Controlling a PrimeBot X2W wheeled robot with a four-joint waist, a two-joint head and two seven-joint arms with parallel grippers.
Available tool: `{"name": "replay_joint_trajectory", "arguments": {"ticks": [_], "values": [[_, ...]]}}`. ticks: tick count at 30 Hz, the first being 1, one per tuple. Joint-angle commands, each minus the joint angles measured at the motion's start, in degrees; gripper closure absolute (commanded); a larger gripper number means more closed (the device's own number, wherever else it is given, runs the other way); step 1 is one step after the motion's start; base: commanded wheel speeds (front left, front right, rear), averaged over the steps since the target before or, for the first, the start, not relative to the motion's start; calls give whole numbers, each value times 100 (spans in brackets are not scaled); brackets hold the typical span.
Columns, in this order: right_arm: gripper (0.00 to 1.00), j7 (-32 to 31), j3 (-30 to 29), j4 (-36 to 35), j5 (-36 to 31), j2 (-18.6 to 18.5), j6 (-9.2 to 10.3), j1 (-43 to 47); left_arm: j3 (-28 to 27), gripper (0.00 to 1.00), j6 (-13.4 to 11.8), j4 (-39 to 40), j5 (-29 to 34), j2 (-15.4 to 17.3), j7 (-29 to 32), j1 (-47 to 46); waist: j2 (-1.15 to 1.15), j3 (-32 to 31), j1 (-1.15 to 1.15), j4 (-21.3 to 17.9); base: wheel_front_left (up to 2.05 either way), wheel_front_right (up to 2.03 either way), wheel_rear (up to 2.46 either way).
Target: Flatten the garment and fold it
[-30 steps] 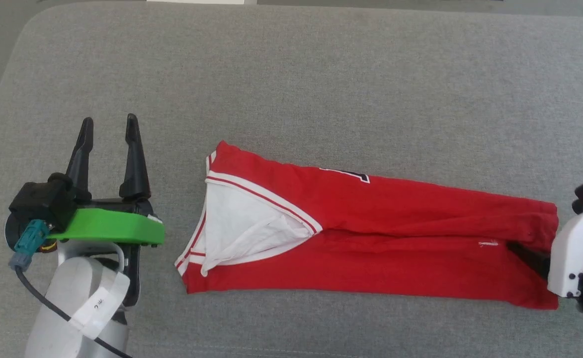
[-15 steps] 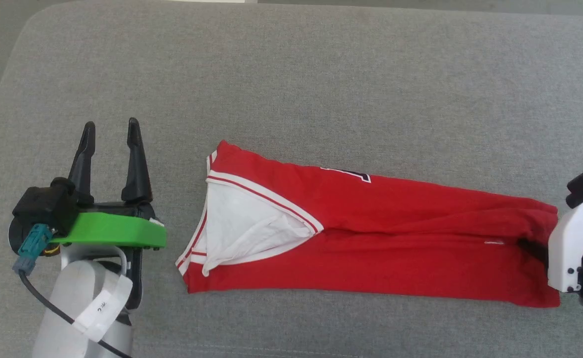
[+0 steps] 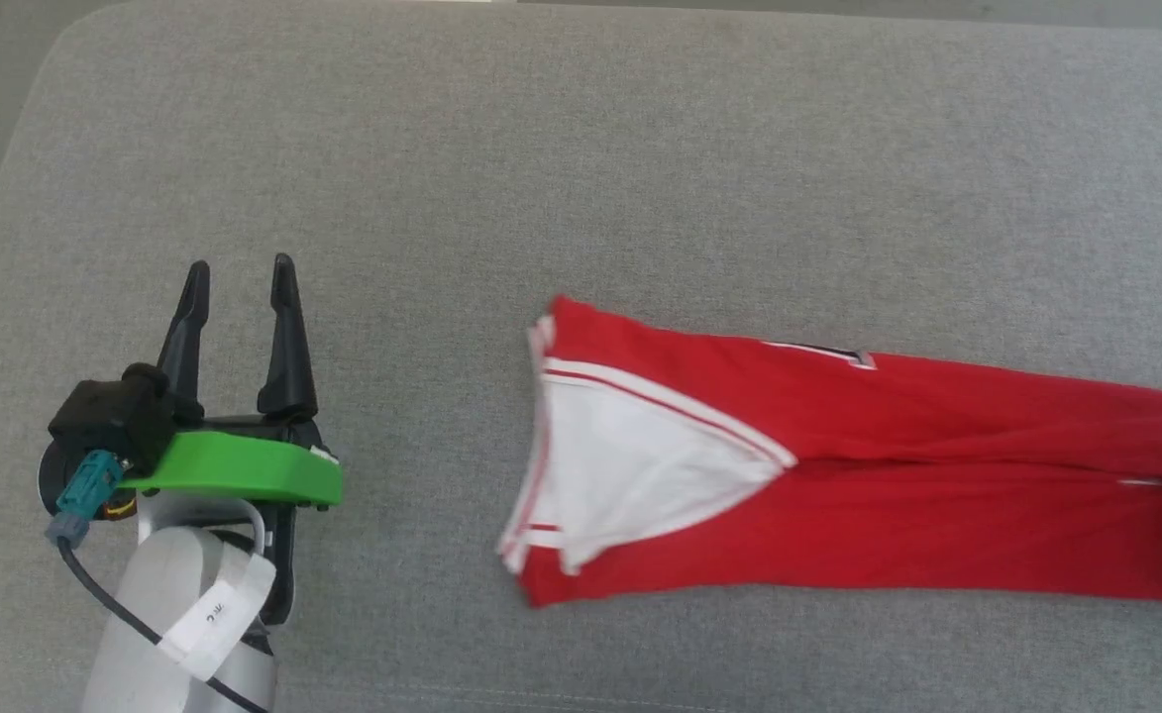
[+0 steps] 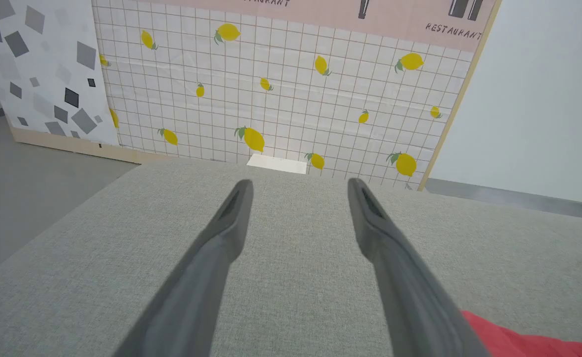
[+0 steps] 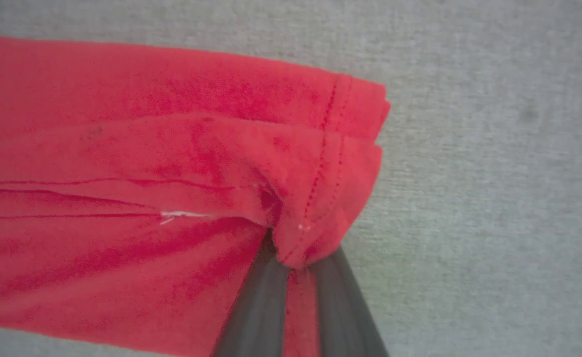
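Note:
The garment [image 3: 888, 495], a bright red jersey folded into a long strip, lies across the grey padded surface [image 3: 581, 168]. Its white-lined, striped collar end [image 3: 630, 465] points left and the strip runs off the right edge of the head view. In the right wrist view my right gripper [image 5: 291, 265] is shut on the stitched hem corner of the garment [image 5: 122, 148], with red cloth bunched between the fingers. My left gripper [image 3: 241, 265] stands open well to the left of the collar, holding nothing. The left wrist view shows the left gripper [image 4: 299, 183] with its fingers spread, and a red edge of the garment [image 4: 509, 342] at lower right.
The padded surface has a rounded far-left corner [image 3: 60, 45] with floor beyond it. Past its far edge stands a lemon-patterned tiled panel [image 4: 281, 89], with a small white block [image 4: 277, 163] at its foot.
My right gripper shut on the hem and moved out past the right edge of the head view, dragging the garment to the right. The left gripper drifted slightly right and toward me, still open.

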State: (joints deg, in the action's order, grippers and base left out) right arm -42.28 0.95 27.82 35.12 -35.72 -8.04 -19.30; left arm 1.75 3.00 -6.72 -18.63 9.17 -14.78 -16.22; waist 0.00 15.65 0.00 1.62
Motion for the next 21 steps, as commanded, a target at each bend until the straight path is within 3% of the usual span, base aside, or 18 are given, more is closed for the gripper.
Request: {"name": "replay_joint_trajectory", "arguments": {"ticks": [1,12,21], "values": [[100,3,-134,155,-132,-70,55,-13,5,0,33,-54,70,-7,-21,12,0,-1,0,6,0,0,0],[100,-222,-1064,303,-1051,-81,55,-147,60,0,64,-327,-35,-11,35,-40,0,-40,0,9,0,0,0],[100,-1013,-939,-397,-1397,-14,55,-14,84,0,35,-490,-103,28,163,43,0,-288,0,-45,0,0,0]]}}
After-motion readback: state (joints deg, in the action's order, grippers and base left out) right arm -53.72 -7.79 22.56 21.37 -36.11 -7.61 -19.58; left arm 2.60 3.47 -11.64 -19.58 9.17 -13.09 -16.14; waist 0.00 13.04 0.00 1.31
